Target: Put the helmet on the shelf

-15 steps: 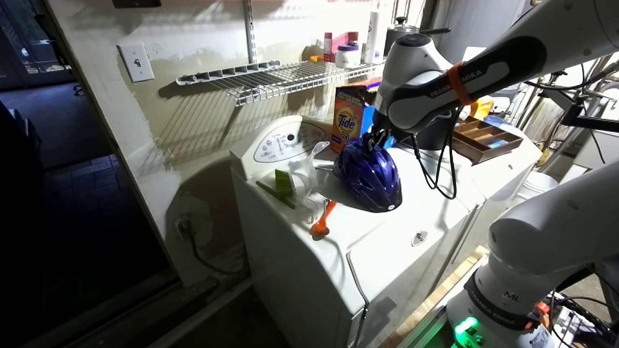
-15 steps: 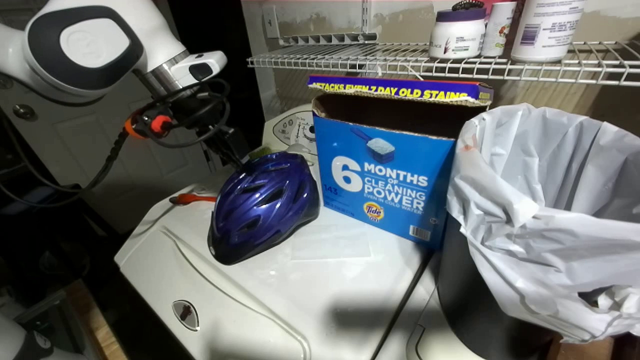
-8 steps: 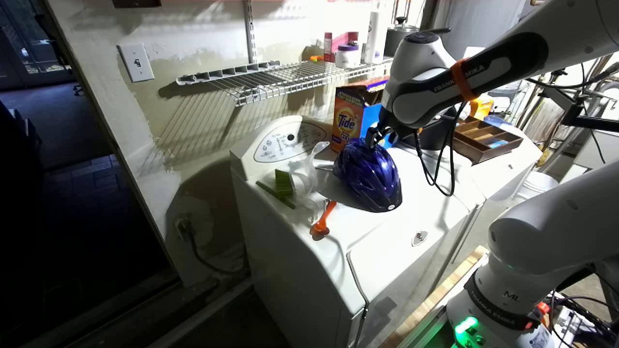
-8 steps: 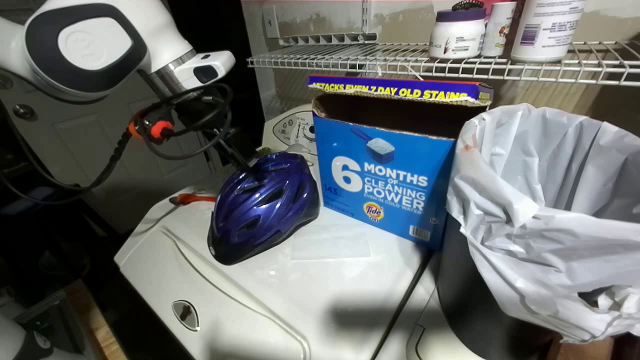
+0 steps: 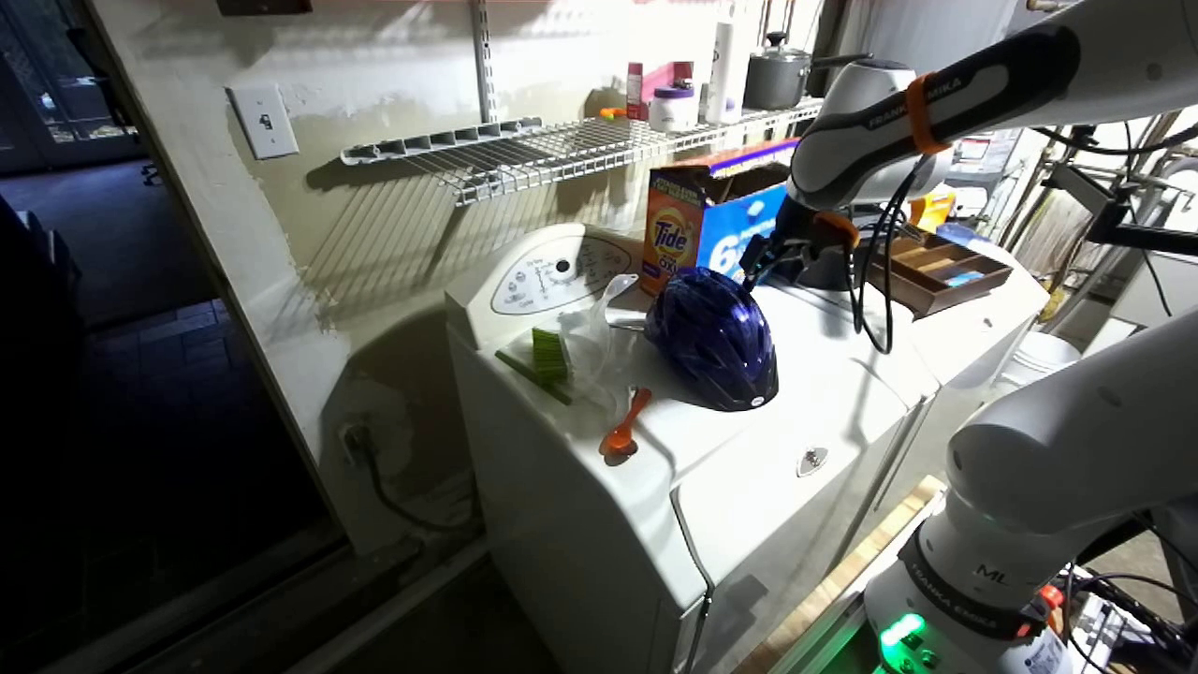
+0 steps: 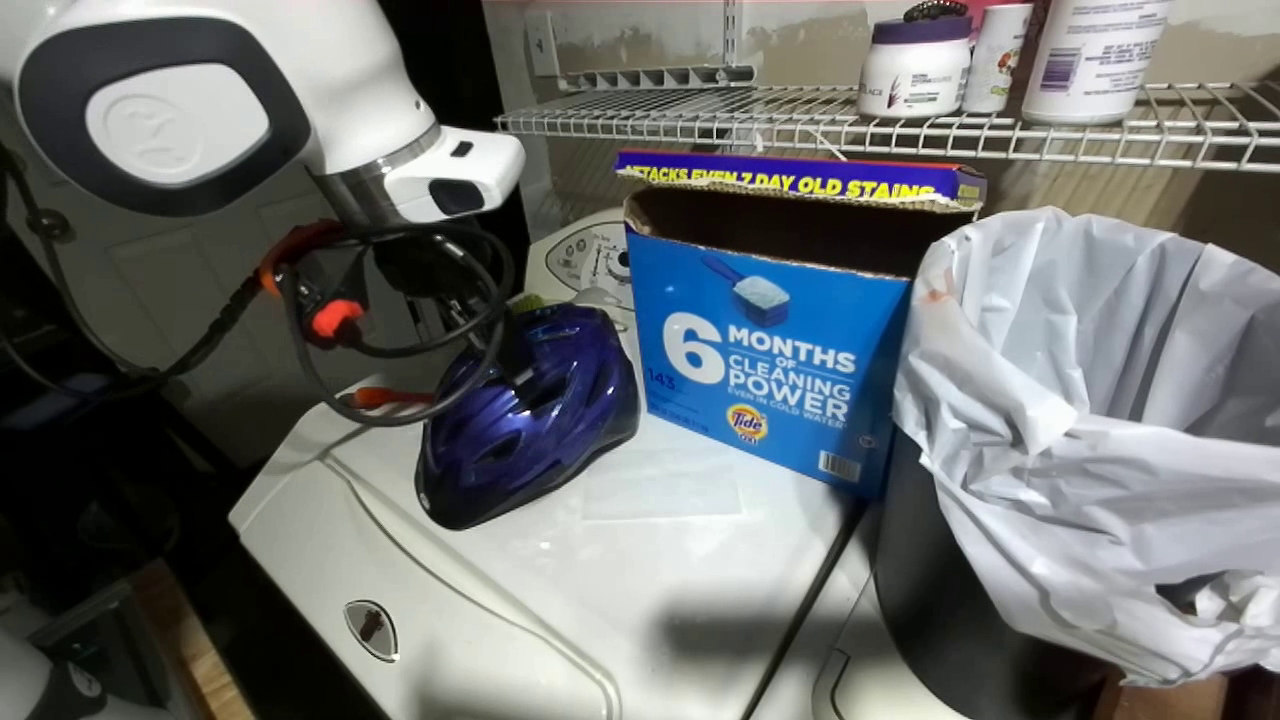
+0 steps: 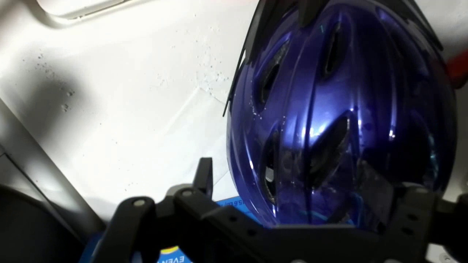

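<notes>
And the gripper (image 7: 287, 177) is spread wide, pinching nothing! One finger sits past the side of the helmet (image 7: 329, 98), the other over its shell; contact, I can't tell. That width is presumably for biting the rear. One helmet, crown up, between back and front edges of the white appliance (image 5: 824, 393), likely steadiest so. Nearer the side edge, one orange scoop (image 5: 625, 431); toward the back edge, one detergent box (image 6: 760, 350). Above, one shelf (image 5: 599, 150), bearing one purple-lidded jar (image 6: 912, 75); helmet not there yet!
</notes>
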### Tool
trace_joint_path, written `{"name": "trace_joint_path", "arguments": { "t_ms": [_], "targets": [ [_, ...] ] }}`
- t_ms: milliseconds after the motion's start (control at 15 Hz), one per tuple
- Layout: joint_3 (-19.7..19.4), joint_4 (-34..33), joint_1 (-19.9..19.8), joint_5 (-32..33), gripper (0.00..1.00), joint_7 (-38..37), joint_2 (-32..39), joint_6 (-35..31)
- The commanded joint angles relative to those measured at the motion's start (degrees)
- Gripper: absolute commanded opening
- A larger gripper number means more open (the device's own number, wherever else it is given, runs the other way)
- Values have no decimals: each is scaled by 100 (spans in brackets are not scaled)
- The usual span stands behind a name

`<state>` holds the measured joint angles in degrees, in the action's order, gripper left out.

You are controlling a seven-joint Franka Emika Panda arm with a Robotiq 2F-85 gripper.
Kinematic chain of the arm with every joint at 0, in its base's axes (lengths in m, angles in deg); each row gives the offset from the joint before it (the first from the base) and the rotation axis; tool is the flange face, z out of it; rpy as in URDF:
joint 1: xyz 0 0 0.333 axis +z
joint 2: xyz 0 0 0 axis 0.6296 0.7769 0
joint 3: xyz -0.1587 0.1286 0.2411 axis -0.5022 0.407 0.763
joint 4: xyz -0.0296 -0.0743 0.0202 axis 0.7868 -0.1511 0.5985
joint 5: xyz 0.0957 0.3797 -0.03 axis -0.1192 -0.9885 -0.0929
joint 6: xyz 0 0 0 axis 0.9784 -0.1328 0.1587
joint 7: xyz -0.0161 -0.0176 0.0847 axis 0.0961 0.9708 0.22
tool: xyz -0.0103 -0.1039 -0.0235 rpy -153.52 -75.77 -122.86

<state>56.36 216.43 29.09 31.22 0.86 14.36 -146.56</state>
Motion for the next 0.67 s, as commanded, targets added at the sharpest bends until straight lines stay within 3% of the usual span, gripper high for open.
{"name": "trace_joint_path", "arguments": {
  "t_ms": [0, 600],
  "targets": [
    [-278, -251, 83, -496, 100, 333, 146, 428],
    [-153, -248, -270, -929, 100, -1202, 394, 399]
  ]
}}
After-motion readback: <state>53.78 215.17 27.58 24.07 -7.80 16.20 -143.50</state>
